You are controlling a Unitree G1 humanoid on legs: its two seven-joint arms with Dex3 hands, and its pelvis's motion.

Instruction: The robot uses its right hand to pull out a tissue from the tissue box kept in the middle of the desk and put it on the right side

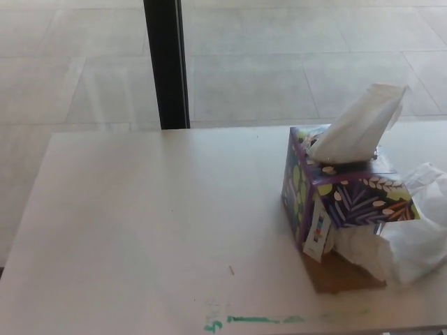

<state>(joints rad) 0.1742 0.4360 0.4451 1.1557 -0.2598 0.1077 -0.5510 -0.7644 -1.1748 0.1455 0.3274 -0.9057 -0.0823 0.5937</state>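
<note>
Purple, with a leaf and flower print, the box [346, 202] stands on the right part of the desk [154, 223], turned so one corner faces the camera. Its base looks lifted at the near side, with a brown flap [342, 276] showing beneath it. A white tissue [360, 125] sticks up from the slot in the top; its long axis runs upward and leans to the right, and its tip points toward the upper right. Loose white tissues [408, 241] lie crumpled on the desk just right of the box, touching its lower right side and reaching the picture's right edge. A green smear [255, 320] marks the near edge of the desk. Neither hand shows, so their state cannot be told. A black post [166, 63] stands behind the desk.
</note>
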